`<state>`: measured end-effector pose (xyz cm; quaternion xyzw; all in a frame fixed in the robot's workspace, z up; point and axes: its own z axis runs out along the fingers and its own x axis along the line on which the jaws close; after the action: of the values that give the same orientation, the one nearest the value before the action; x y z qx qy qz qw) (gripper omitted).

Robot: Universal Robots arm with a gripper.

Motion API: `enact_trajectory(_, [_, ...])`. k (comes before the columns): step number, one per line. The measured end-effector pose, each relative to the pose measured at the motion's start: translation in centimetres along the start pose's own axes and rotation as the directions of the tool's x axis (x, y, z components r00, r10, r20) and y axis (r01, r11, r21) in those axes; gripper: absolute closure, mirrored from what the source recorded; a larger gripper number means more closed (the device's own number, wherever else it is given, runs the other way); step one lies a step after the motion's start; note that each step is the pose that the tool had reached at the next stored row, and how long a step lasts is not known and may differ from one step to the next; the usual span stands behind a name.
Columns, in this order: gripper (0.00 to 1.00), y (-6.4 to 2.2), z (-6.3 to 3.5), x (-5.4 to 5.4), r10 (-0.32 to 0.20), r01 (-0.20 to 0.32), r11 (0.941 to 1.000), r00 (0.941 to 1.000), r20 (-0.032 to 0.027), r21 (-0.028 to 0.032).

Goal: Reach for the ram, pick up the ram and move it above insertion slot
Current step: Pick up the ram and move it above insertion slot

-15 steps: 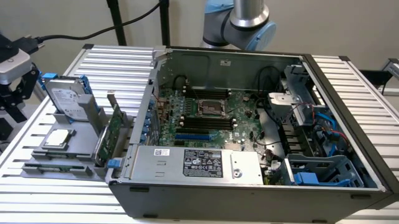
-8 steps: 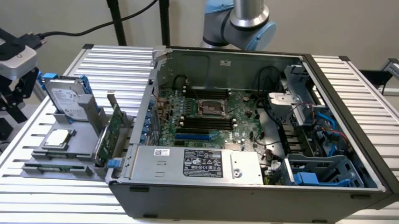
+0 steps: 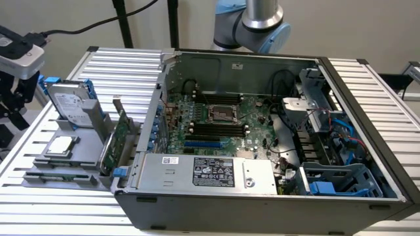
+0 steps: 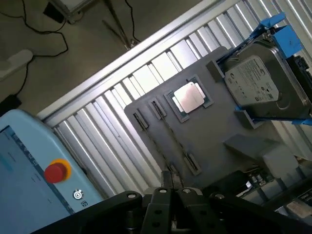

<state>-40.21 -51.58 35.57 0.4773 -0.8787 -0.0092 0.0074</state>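
Note:
The ram (image 3: 58, 175) is a thin green stick standing on edge in the front slot of a grey holder (image 3: 78, 160), at the exterior view's left of the open computer case. In the wrist view the ram (image 4: 173, 139) shows edge-on as a thin dark line between grey clips. My gripper (image 3: 15, 110) hangs at the far left of the exterior view, above and to the left of the holder, apart from the ram. Its black fingers (image 4: 163, 195) are pressed together with nothing between them. Black memory slots (image 3: 217, 129) lie on the motherboard inside the case.
The holder also carries a hard drive in a blue frame (image 3: 71, 105), a processor chip (image 3: 60, 145) and an upright green card (image 3: 117, 142). The case wall (image 3: 154, 113) rises beside the holder. A pendant with a red button (image 4: 56, 171) and floor cables lie beyond the table edge.

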Motion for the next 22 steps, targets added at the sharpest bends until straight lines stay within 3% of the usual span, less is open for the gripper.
enact_trajectory(6, [0.89,0.0,0.13,0.0,-0.109,0.109,0.9941,0.9941,-0.0027,0.0003])
enact_trajectory(11, [0.89,0.0,0.26,-0.01,-0.198,0.198,0.9802,0.9802,-0.0049,0.0003])
enact_trajectory(17, [0.89,-0.01,0.45,0.0,-0.304,0.304,0.9528,0.9528,-0.0074,0.0002])
enact_trajectory(22, [0.89,-0.01,0.63,-0.01,-0.389,0.389,0.9213,0.9213,-0.0095,-0.0002])
